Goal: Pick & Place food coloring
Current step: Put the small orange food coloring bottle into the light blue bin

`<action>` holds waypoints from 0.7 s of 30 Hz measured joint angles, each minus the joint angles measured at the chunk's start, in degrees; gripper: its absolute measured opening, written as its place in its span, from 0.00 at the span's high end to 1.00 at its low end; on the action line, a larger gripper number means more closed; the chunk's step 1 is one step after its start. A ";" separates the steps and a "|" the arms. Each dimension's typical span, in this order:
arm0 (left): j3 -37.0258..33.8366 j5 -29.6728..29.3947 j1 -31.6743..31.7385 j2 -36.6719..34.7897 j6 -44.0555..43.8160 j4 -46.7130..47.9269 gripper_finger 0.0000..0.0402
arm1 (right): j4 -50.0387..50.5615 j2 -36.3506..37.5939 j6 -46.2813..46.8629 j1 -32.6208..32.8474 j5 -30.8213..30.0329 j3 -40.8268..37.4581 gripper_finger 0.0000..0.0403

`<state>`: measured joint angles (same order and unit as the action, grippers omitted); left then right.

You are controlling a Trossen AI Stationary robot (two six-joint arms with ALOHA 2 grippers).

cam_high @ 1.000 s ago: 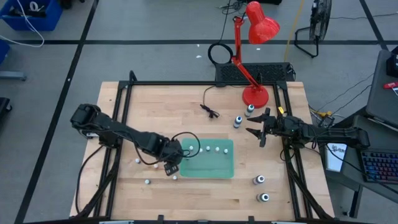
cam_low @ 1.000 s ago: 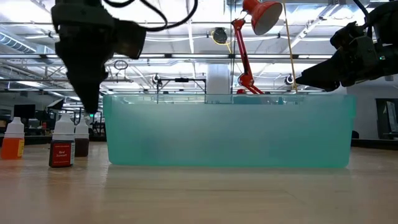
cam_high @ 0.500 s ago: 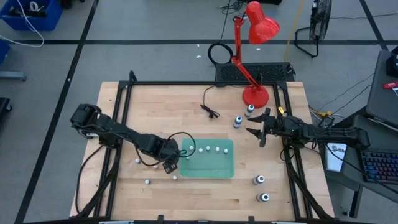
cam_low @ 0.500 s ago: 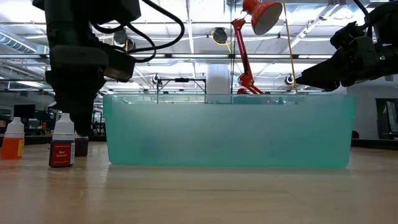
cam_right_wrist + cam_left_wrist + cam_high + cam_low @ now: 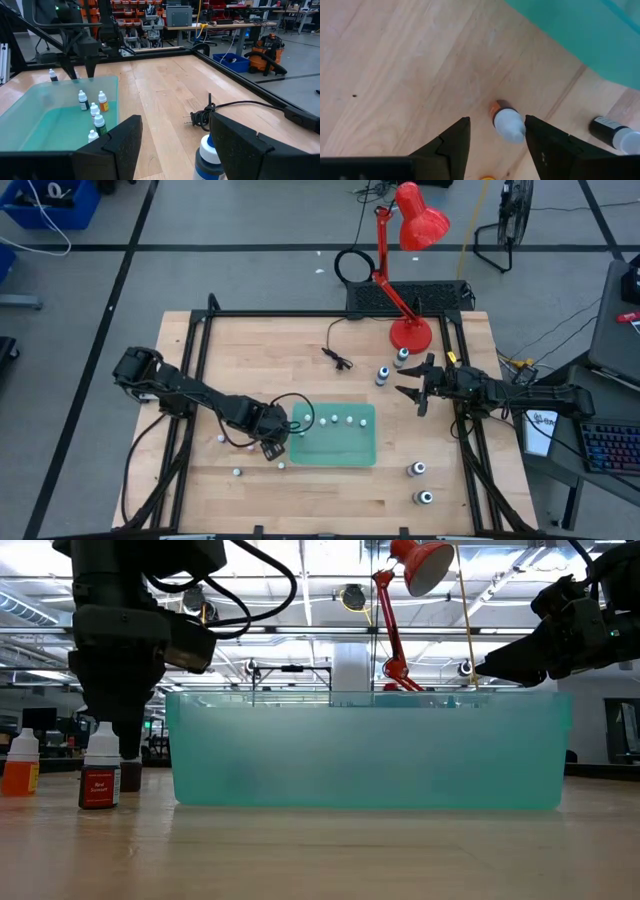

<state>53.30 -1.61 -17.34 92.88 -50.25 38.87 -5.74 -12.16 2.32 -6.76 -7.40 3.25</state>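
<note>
My left gripper (image 5: pixel 270 444) hangs open just off the green tray's (image 5: pixel 340 450) left edge. In the left wrist view its fingers straddle a small white-capped bottle with an orange-red body (image 5: pixel 508 122), which stands on the table nearer one finger; I see no touch. A dark small bottle (image 5: pixel 612 136) stands beside it. In the low view the left gripper (image 5: pixel 112 740) is down among small bottles (image 5: pixel 98 780). Several small bottles (image 5: pixel 336 420) stand in the tray. My right gripper (image 5: pixel 412 386) waits open at the right, near two large bottles (image 5: pixel 383 375).
Other small bottles (image 5: pixel 237 472) stand on the table left of the tray. Two large bottles (image 5: pixel 416 469) stand near the right near corner. A red desk lamp (image 5: pixel 410 332) and a black cable (image 5: pixel 338 358) sit toward the far edge.
My left gripper has moved a little toward the table's left edge, away from the tray's wall, and has come down among the small bottles. The bottles and the tray have stayed where they were.
</note>
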 joint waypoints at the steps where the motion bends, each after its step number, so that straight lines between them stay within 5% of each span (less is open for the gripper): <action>1: 0.00 0.00 0.02 0.00 0.16 0.00 0.55 | 0.00 -0.01 -0.01 0.00 0.00 0.02 0.45; 21: 0.06 -2.63 0.00 0.00 7.98 -0.09 0.84 | 0.00 0.00 -0.01 0.00 0.00 0.02 0.45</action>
<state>53.36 -4.24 -17.34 92.88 -42.27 38.78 -5.73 -12.17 2.31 -6.76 -7.40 3.27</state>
